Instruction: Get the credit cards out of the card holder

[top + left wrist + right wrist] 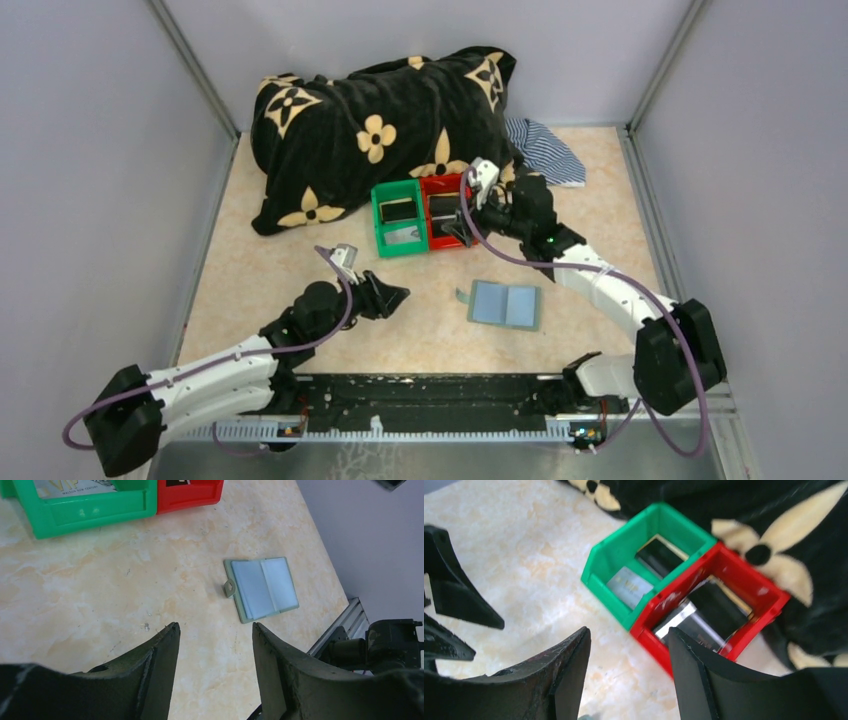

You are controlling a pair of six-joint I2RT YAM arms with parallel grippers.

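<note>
The card holder lies open and flat on the table, its blue-grey inside up; it also shows in the left wrist view. Its pockets look empty. Credit cards lie in two bins: a dark card and a silvery card in the green bin, a dark card and a silvery one in the red bin. My left gripper is open and empty, left of the holder. My right gripper is open and empty at the red bin's near edge.
A black blanket with tan flower prints lies heaped at the back, touching the bins. A striped cloth lies at the back right. Grey walls close the table on three sides. A metal rail runs along the near edge.
</note>
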